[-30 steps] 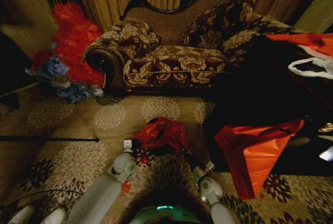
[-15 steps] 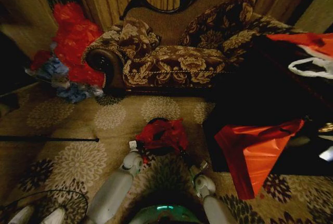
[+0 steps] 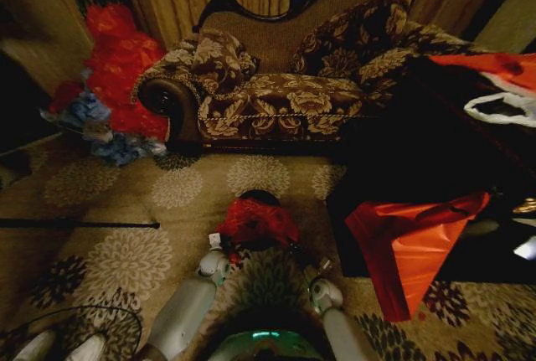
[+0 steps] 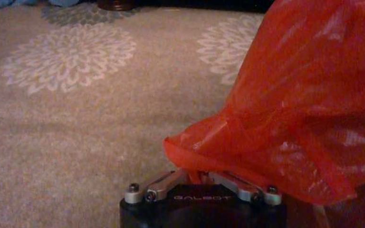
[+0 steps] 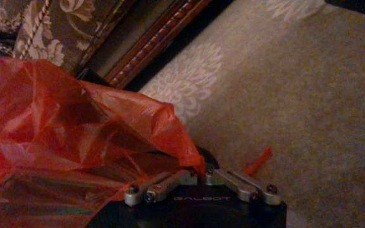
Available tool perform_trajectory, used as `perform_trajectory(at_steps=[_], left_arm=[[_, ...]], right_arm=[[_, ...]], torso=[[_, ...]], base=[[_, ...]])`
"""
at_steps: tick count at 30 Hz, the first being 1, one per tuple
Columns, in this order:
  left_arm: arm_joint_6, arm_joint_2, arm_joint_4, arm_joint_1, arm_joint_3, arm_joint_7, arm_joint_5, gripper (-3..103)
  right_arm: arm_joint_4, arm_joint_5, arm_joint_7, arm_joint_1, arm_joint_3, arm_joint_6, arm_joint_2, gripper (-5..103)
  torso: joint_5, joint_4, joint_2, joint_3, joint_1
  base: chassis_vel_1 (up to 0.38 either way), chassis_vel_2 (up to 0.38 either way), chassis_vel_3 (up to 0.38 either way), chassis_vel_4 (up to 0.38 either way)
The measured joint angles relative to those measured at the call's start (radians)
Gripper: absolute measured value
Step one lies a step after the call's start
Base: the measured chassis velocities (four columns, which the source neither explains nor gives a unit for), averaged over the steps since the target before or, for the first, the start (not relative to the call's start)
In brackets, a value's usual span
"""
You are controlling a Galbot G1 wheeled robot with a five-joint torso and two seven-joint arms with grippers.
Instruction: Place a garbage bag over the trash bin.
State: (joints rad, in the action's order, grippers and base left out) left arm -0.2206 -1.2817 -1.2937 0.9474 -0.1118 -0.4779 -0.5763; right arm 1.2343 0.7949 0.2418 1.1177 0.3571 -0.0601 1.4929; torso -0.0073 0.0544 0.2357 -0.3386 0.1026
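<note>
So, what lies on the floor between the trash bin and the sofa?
Nothing: in the head view, only bare flowered carpet lies between the trash bin, draped with the garbage bag, and the sofa.

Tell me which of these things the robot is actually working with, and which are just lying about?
In use: garbage bag, trash bin, left gripper and right gripper, each pinching the bag.

Lying about: sofa, heap of red and blue bags, orange-red sheet, carpet.
</note>
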Motion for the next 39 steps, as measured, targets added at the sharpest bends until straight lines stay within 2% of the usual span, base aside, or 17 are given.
perform_trajectory(at_steps=[6, 9, 10, 11, 13, 14, 15, 17, 19, 21, 23, 27, 29, 32, 34, 38, 39], left_arm=[[0.008, -0.001, -0.020, 0.005, -0.003, -0.002, 0.008, 0], [-0.003, 0.020, -0.107, 0.041, 0.001, -0.016, 0.019, -1], [-0.003, 0.027, -0.128, 0.053, 0.003, -0.020, 0.037, 4], [0.000, 0.031, -0.142, 0.062, 0.005, -0.023, 0.055, 11], [0.009, 0.037, -0.154, 0.072, 0.006, -0.028, 0.082, 11], [0.020, 0.044, -0.165, 0.083, 0.007, -0.038, 0.122, 16], [0.028, 0.049, -0.173, 0.092, 0.007, -0.041, 0.152, 22], [0.034, 0.055, -0.181, 0.102, 0.007, -0.043, 0.179, 27], [0.049, 0.065, -0.199, 0.125, 0.006, -0.043, 0.240, 38], [0.079, 0.079, -0.219, 0.158, 0.004, -0.031, 0.322, 43], [0.088, 0.085, -0.226, 0.169, 0.003, -0.024, 0.347, 48], [0.127, 0.131, -0.278, 0.226, 0.003, 0.033, 0.481, 66], [0.132, 0.137, -0.283, 0.234, 0.000, 0.038, 0.500, 72], [0.188, 0.169, -0.289, 0.279, -0.030, 0.058, 0.654, 88], [0.198, 0.173, -0.287, 0.284, -0.035, 0.059, 0.673, 88], [0.278, 0.177, -0.248, 0.299, -0.090, 0.054, 0.872, 100], [0.278, 0.177, -0.248, 0.299, -0.090, 0.054, 0.872, 100]], right_arm=[[0.027, -0.020, -0.014, 0.011, 0.000, 0.013, -0.002, 0], [0.108, -0.039, -0.019, 0.052, -0.010, 0.014, -0.015, 0], [0.133, -0.053, -0.020, 0.069, -0.014, 0.014, -0.020, -3], [0.155, -0.064, -0.020, 0.083, -0.017, 0.015, -0.024, 2], [0.179, -0.077, -0.018, 0.100, -0.021, 0.016, -0.030, 8], [0.213, -0.102, -0.011, 0.128, -0.025, 0.016, -0.039, 8], [0.234, -0.125, -0.003, 0.148, -0.025, 0.019, -0.046, 19], [0.250, -0.146, 0.005, 0.163, -0.024, 0.025, -0.051, 19], [0.286, -0.181, 0.015, 0.197, -0.021, 0.042, -0.062, 29], [0.333, -0.207, 0.016, 0.232, -0.019, 0.054, -0.068, 40], [0.345, -0.213, 0.016, 0.240, -0.018, 0.058, -0.068, 40], [0.413, -0.263, 0.012, 0.288, -0.005, 0.078, -0.069, 61], [0.418, -0.267, 0.012, 0.293, -0.005, 0.079, -0.069, 61], [0.452, -0.292, 0.012, 0.322, -0.009, 0.086, -0.069, 78], [0.457, -0.295, 0.013, 0.326, -0.010, 0.087, -0.069, 83], [0.508, -0.299, 0.014, 0.355, -0.020, 0.081, -0.070, 97], [0.508, -0.299, 0.014, 0.355, -0.020, 0.081, -0.070, 97]], torso=[[0.0000, -0.0001, 0.000, 0.000, 0.000], [0.0000, -0.0002, 0.000, 0.000, 0.000], [-0.0001, -0.0001, 0.000, 0.000, 0.000], [-0.0001, 0.0000, 0.000, 0.000, 0.000], [0.0000, -0.0002, 0.000, 0.000, 0.000], [-0.0001, 0.0000, 0.000, 0.000, 0.000], [-0.0001, 0.0000, 0.000, 0.000, 0.000], [0.0000, 0.0000, 0.000, 0.000, 0.000], [0.0000, 0.0000, 0.000, 0.000, 0.000], [-0.0001, 0.0001, 0.000, 0.000, 0.000], [-0.0001, 0.0000, 0.000, 0.000, 0.000], [-0.0001, 0.0001, 0.000, 0.000, 0.000], [0.0000, 0.0001, 0.000, 0.000, 0.000], [-0.0001, -0.0001, 0.000, 0.000, 0.000], [0.0001, -0.0001, 0.000, 0.000, 0.000], [-0.0003, -0.0001, 0.000, 0.000, 0.000], [-0.0003, -0.0001, 0.000, 0.000, 0.000]], base=[[0.000, 0.000, 0.000, 0.000], [0.000, 0.000, 0.000, 0.000], [0.000, 0.000, 0.000, 0.000], [0.000, 0.000, 0.000, 0.000], [0.000, 0.000, 0.000, 0.000], [0.000, 0.000, 0.000, 0.000], [0.000, 0.000, 0.000, 0.000], [0.000, 0.000, 0.000, 0.000], [0.000, 0.000, 0.000, 0.000], [0.000, 0.000, 0.000, 0.000], [0.000, 0.000, 0.000, 0.000], [0.000, 0.000, 0.000, 0.000], [0.000, 0.000, 0.000, 0.000], [0.000, 0.000, 0.000, 0.000], [0.000, 0.000, 0.000, 0.000], [0.000, 0.000, 0.000, 0.000], [0.000, 0.000, 0.000, 0.000]])
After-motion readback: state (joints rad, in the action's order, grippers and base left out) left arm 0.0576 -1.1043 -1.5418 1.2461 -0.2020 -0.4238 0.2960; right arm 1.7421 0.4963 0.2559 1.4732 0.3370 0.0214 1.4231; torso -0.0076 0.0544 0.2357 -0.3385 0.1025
